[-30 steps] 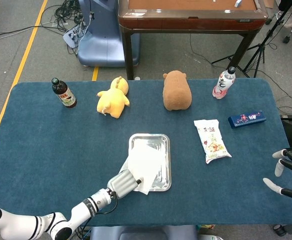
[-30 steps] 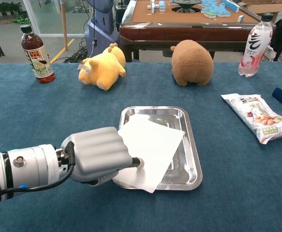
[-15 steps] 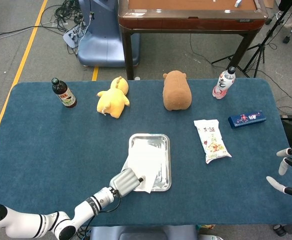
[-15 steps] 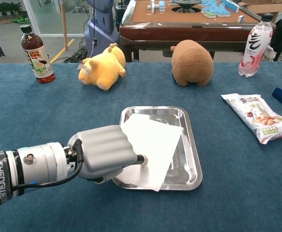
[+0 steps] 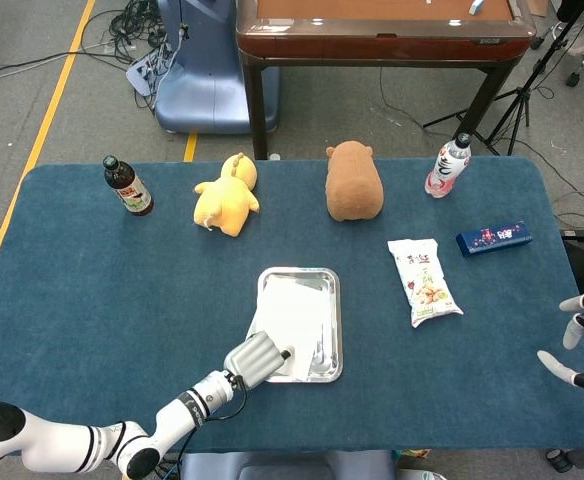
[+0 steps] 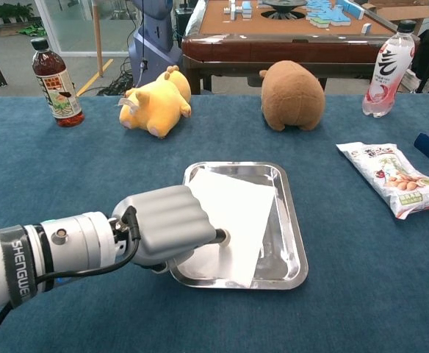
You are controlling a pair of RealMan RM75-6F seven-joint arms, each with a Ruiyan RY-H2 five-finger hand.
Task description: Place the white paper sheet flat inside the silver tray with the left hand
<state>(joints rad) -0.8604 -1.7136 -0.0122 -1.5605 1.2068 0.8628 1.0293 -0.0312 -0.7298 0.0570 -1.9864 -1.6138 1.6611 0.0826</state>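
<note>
The white paper sheet (image 6: 233, 213) now lies almost wholly inside the silver tray (image 6: 291, 220), where a second ago its near corner hung out over the tray's front rim onto the blue table (image 6: 67, 169). In the chest view only a small part of the near edge sits at or on the front rim, and the sheet's left side still rides up against the tray's left wall rather than lying fully flat. The left hand (image 6: 167, 224) has moved forward with it — its knuckles now sit over the tray's near-left corner, fingers curled down, a fingertip (image 6: 220, 237) touching the paper; whether it pinches the sheet or only presses on it cannot be told. In the head view the same hand (image 5: 255, 358) has crept closer to the tray (image 5: 334, 320) and the sheet (image 5: 294, 315) no longer sticks out below it.

The right hand (image 5: 580, 340) shows at the table's far right edge, fingers spread and holding nothing — slightly higher in the view than before.

The yellow plush (image 6: 156, 103), brown plush (image 6: 294, 94) and snack bag (image 6: 392, 176) have not moved.
</note>
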